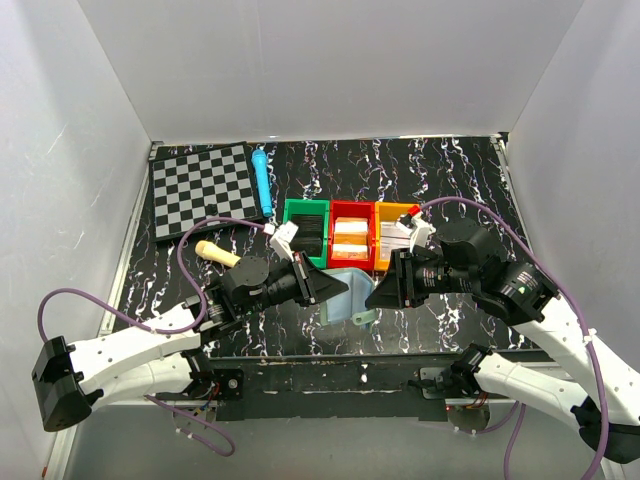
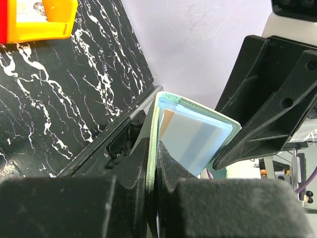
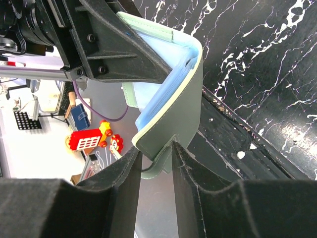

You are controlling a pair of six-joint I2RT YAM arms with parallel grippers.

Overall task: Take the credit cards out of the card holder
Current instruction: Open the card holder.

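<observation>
The card holder (image 1: 347,300), grey-green outside and pale blue inside, hangs half open above the table's near edge between my two grippers. My left gripper (image 1: 335,288) is shut on one flap; in the left wrist view (image 2: 153,166) the flap edge is pinched between the fingers. The blue panels (image 2: 198,136) show there, with an orange card edge (image 2: 167,119) in a pocket. My right gripper (image 1: 375,295) is at the other flap. In the right wrist view (image 3: 156,148) its fingers stand apart, with the side tab (image 3: 162,166) between them, touching the right finger (image 3: 190,188).
Green (image 1: 306,232), red (image 1: 351,235) and orange (image 1: 392,235) bins stand in a row just behind the grippers, the red and orange ones with cards inside. A chessboard (image 1: 205,190), a blue toy microphone and a wooden piece (image 1: 218,254) lie at the back left.
</observation>
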